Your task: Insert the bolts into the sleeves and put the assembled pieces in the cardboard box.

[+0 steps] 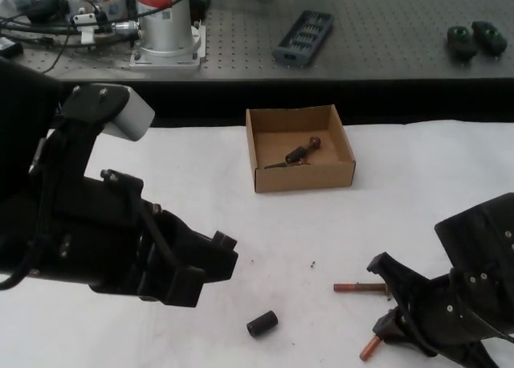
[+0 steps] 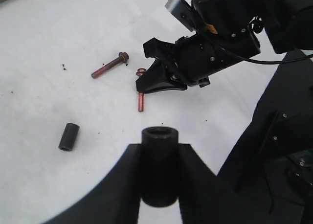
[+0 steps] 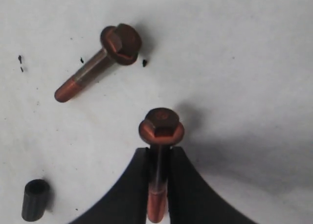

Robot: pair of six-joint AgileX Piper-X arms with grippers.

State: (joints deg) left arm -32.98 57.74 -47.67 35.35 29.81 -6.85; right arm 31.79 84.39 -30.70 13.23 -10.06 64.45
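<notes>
On the near side of the bench (image 1: 193, 199), left gripper (image 2: 160, 150) clamps a black sleeve (image 2: 159, 177), right gripper (image 3: 160, 155) pinches a copper bolt (image 3: 160, 128); a second bolt (image 1: 357, 288) and loose sleeve (image 1: 262, 323) lie between them, cardboard box (image 1: 303, 177) beyond.

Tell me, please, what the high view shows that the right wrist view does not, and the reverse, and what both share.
High view alone: the cardboard box with one assembled piece inside. Right wrist view alone: the hexagonal bolt heads, and how the fingers of the right gripper close on the held bolt just under its head. Shared: that held bolt, the loose bolt and the loose sleeve lying on the white sheet.
</notes>
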